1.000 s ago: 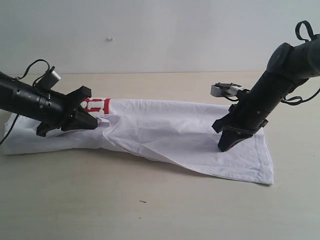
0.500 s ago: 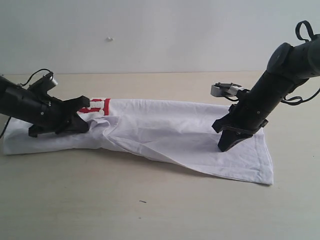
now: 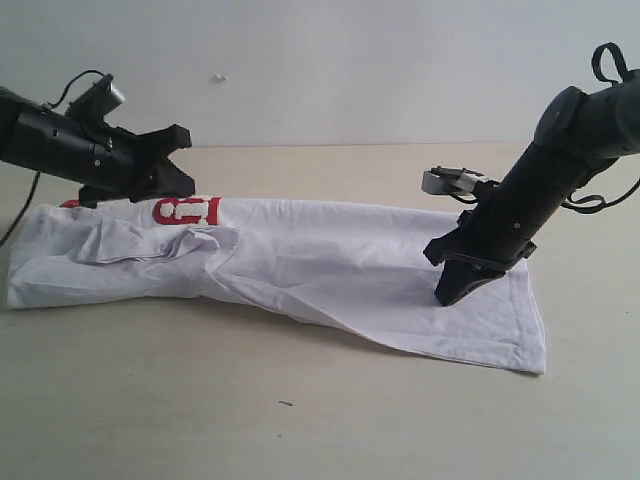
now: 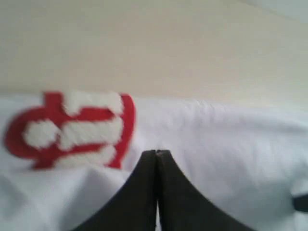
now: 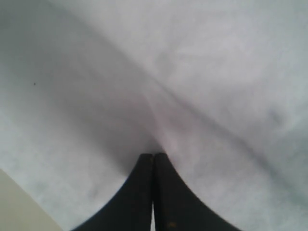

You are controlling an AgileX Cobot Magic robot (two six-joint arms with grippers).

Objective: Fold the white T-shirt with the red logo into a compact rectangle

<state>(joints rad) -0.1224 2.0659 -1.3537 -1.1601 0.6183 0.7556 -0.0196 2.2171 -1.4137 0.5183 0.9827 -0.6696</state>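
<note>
The white T-shirt lies on the counter as a long, rumpled band, with the red logo showing near its left end. The left claw hangs just above the logo, jaws pressed together and empty. The right claw, jaws likewise together, has its tip down on the fabric near the right end; whether it pinches cloth cannot be told

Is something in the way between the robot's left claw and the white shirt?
Nothing visible is. The left gripper hangs shut in the air by the red logo of the white T-shirt, with only air between them.
</note>
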